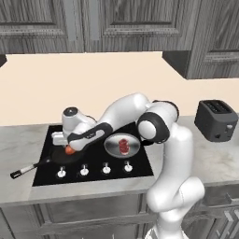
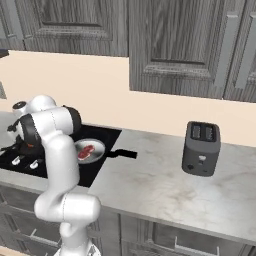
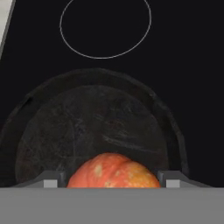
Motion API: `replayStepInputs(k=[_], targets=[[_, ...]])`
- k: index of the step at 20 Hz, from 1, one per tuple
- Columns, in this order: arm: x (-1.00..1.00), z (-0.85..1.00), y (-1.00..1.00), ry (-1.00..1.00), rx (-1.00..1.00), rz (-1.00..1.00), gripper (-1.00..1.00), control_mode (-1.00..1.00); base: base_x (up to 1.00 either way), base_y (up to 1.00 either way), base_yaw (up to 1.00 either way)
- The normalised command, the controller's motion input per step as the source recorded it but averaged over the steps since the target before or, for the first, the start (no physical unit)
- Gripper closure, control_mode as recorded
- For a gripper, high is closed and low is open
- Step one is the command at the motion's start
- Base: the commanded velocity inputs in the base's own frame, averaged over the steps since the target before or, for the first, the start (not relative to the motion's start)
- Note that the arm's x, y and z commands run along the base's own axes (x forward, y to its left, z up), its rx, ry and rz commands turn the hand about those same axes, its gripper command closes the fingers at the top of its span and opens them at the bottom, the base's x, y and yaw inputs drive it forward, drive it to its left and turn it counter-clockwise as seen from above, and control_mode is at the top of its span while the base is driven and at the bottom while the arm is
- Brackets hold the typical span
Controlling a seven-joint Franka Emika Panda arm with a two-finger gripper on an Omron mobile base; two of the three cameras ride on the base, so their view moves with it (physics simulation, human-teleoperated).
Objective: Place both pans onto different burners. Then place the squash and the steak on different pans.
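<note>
Now lower squash (image 3: 113, 170) onto black pan (image 3: 96, 127) centre. Gripper (image 3: 111, 177) clasping squash between wide fingers; release gently. Avoid rolling toward rim.

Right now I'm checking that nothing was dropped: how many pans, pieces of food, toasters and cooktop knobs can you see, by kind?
Pans: 2, matte black frying pan, shiny silver steel pan
Food: 2, roundish orange squash, dark-red marbled steak
Toasters: 1, dark grey toaster
White knobs: 4
Total: 9
</note>
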Motion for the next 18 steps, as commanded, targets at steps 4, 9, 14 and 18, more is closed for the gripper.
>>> replayStepInputs(k=[4, 9, 14, 18], targets=[[0.01, -0.17, 0.01, 0.0, 0.03, 0.0, 1.0, -1.0, 0.0, 0.0, 0.0], [0.0, -0.17, 0.0, 0.01, 0.04, 0.0, 1.0, -1.0, 0.0, 0.0, 0.0], [0.01, -0.1, 0.0, 0.03, 0.04, 0.0, 1.0, -1.0, 0.0, 0.0, 0.0], [0.0, -0.06, 0.0, 0.0, 0.0, 0.0, 1.0, -1.0, 0.0, 0.0, 0.0]])
